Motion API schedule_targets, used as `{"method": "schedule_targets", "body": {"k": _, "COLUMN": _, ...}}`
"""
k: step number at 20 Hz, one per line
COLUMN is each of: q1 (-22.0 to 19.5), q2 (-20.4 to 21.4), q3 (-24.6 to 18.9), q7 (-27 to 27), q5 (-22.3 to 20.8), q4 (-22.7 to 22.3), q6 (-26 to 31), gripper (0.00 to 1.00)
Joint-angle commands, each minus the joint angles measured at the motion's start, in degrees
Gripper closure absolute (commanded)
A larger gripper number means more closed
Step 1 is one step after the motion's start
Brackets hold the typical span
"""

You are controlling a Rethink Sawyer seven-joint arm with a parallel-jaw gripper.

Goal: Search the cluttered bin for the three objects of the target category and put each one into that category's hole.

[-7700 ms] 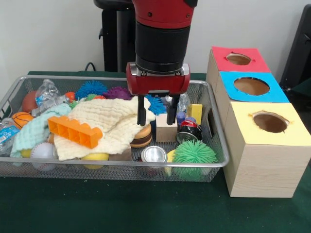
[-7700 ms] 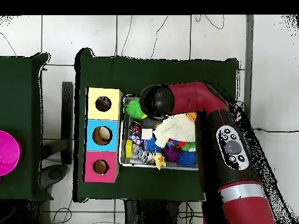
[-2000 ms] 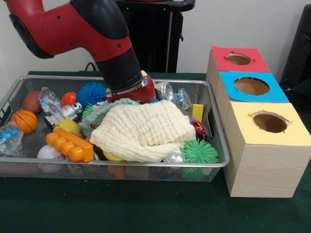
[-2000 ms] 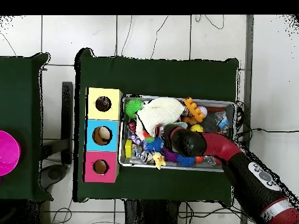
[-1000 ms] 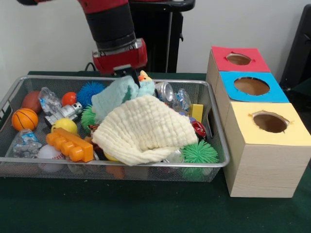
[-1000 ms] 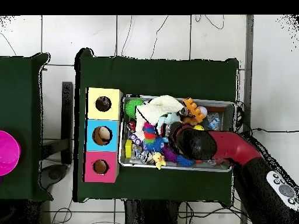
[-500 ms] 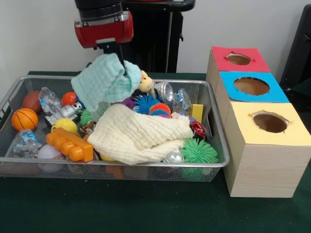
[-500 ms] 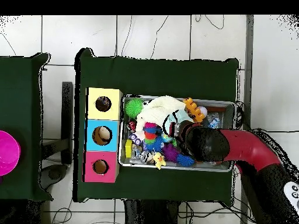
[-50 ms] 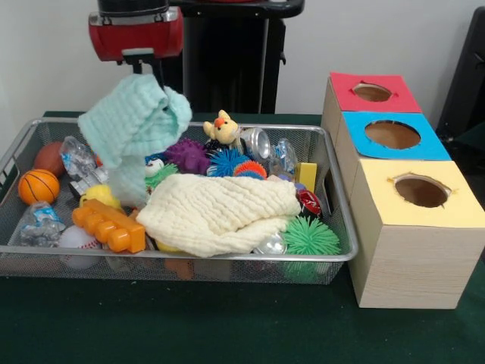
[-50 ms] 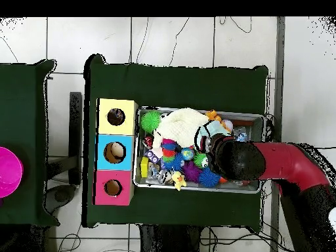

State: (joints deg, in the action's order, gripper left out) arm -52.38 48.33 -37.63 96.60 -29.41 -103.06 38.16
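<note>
My gripper (image 9: 149,72) hangs over the left part of the wire bin (image 9: 333,256), shut on a mint green cloth (image 9: 135,121) that dangles clear of the pile. Under it lie a cream cloth (image 9: 220,211), an orange toy block (image 9: 111,225) and a yellow ball (image 9: 98,196). Behind the cream cloth sit a purple spiky ball (image 9: 187,155), a blue spiky ball (image 9: 225,161) and a yellow duck plush (image 9: 221,127). A green spiky ball (image 9: 311,236) rests at the bin's front right. In the overhead view the arm (image 10: 239,159) hides the gripper.
Three boxes stand right of the bin, with a red-topped hole (image 9: 371,92), a blue-topped hole (image 9: 392,134) and a yellow-topped hole (image 9: 420,190). A basketball (image 9: 36,186), a brown ball (image 9: 49,158), crushed bottles (image 9: 76,158), cans (image 9: 258,141) and a yellow block (image 9: 305,176) also fill the bin.
The gripper has risen and moved left with the mint cloth, lifting it off the pile. The purple and blue spiky balls and the duck plush now show.
</note>
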Motion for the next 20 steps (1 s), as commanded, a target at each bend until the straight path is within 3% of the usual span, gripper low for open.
{"method": "schedule_targets", "body": {"k": 1, "q1": -1.58, "q2": -3.01, "q3": 1.06, "q7": -14.57, "q5": -9.86, "q4": 6.81, "q6": 2.58, "gripper": 1.0}}
{"method": "schedule_targets", "body": {"k": 8, "q1": -2.27, "q2": -6.15, "q3": 0.26, "q7": -15.11, "q5": -16.42, "q4": 9.4, "q6": -0.06, "gripper": 1.0}}
{"method": "schedule_targets", "body": {"k": 20, "q1": -1.54, "q2": -5.52, "q3": 2.52, "q7": -11.29, "q5": -20.54, "q4": 8.63, "q6": 2.91, "gripper": 1.0}}
